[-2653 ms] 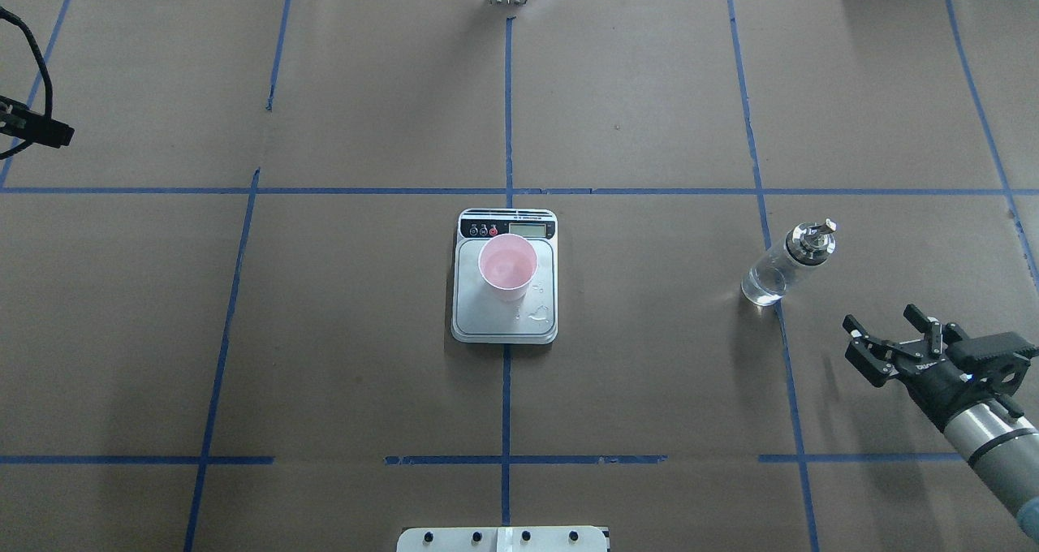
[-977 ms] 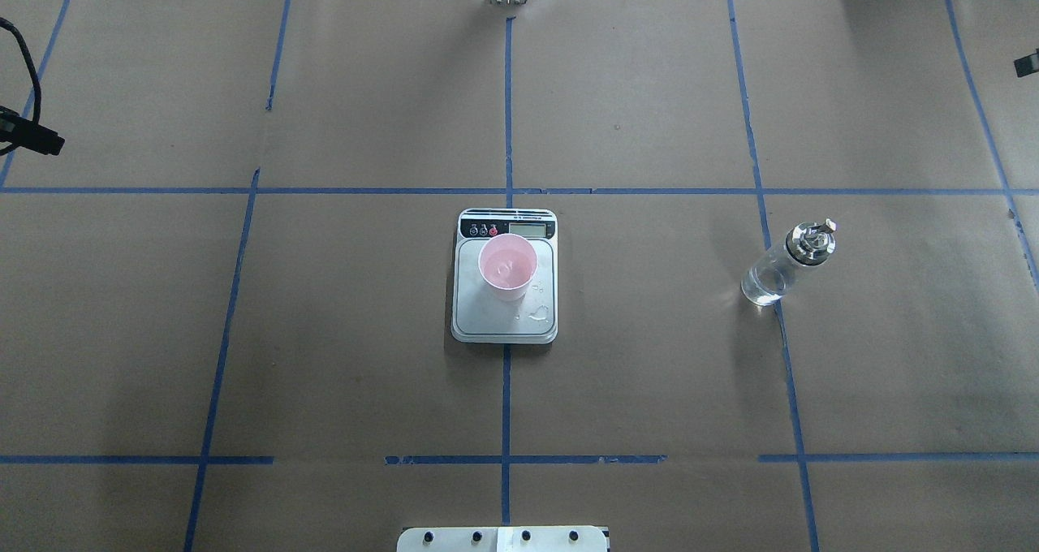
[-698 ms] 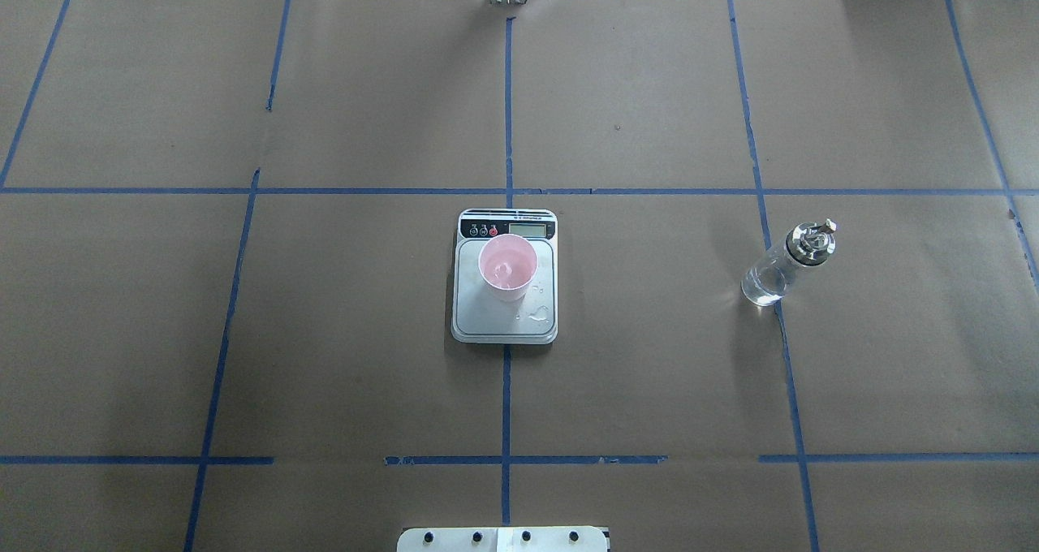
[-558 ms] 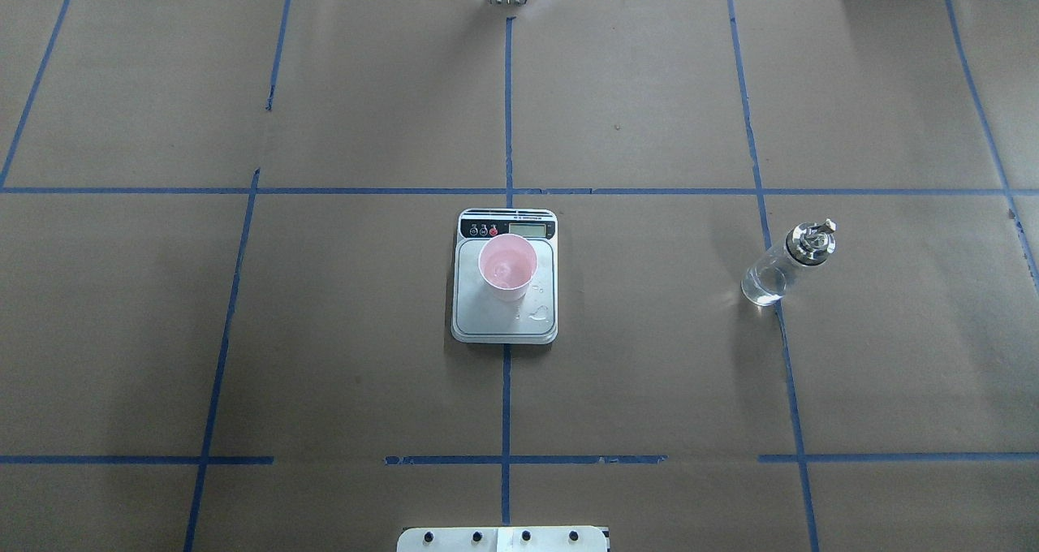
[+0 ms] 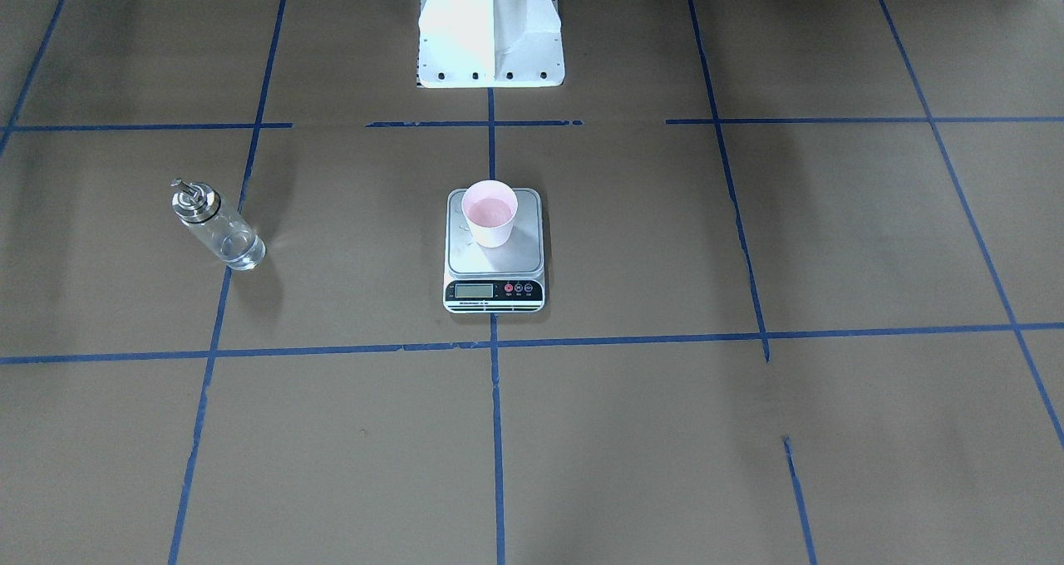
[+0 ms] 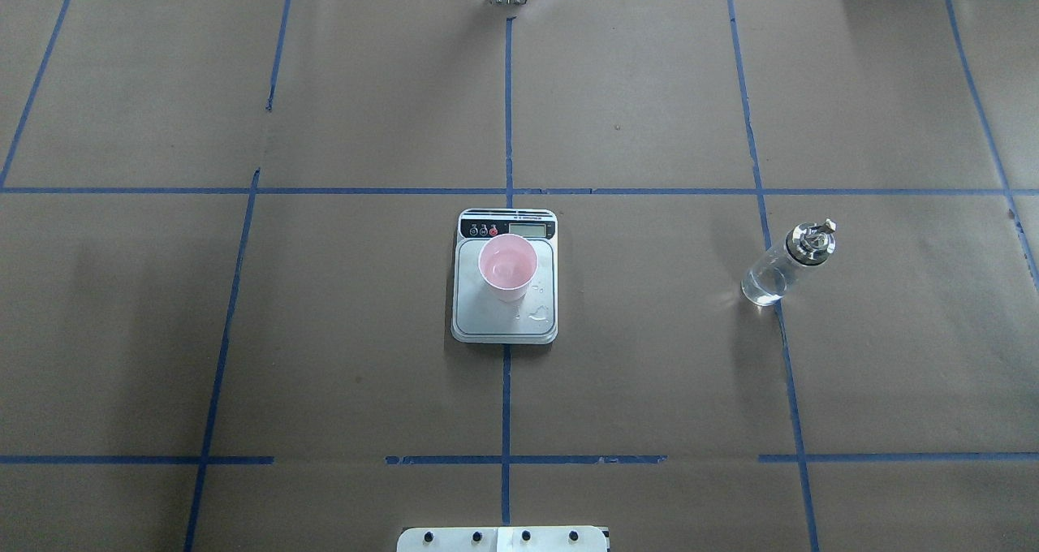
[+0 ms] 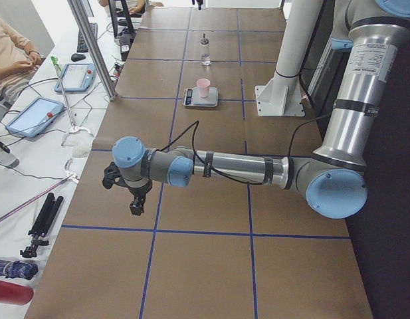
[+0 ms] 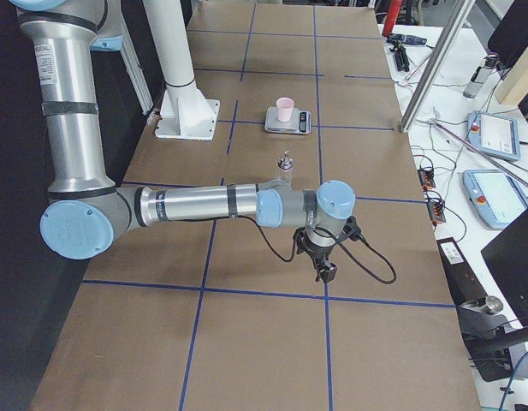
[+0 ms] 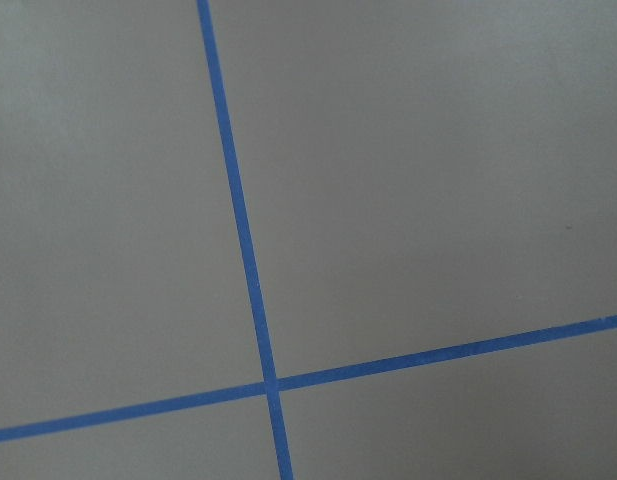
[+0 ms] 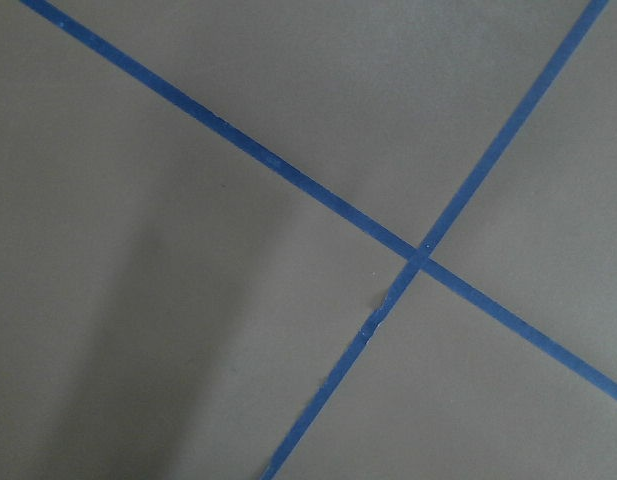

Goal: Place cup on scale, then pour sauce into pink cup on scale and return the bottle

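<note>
The pale pink cup (image 6: 507,266) stands upright on the scale (image 6: 495,323) at the table's middle, with liquid in its bottom; it also shows in the front view (image 5: 490,212). The clear glass bottle (image 6: 779,269) with its silver cap stands upright on the paper to the right, free of any gripper, part filled with clear sauce. My left gripper (image 7: 135,199) shows only in the exterior left view, far from the scale. My right gripper (image 8: 323,270) shows in the exterior right view, a little past the bottle (image 8: 286,167). The left one is open; I cannot tell whether the right one is open or shut.
A few clear drops (image 6: 536,316) lie on the scale's platform beside the cup. Brown paper with blue tape lines covers the table. The robot's white base (image 5: 490,29) stands behind the scale. Both wrist views show only paper and tape.
The right gripper, open near the bottle 2.7 s ago, has left the overhead view. The left arm's tip at the left edge has left it too. Cup, scale and bottle have not moved.
</note>
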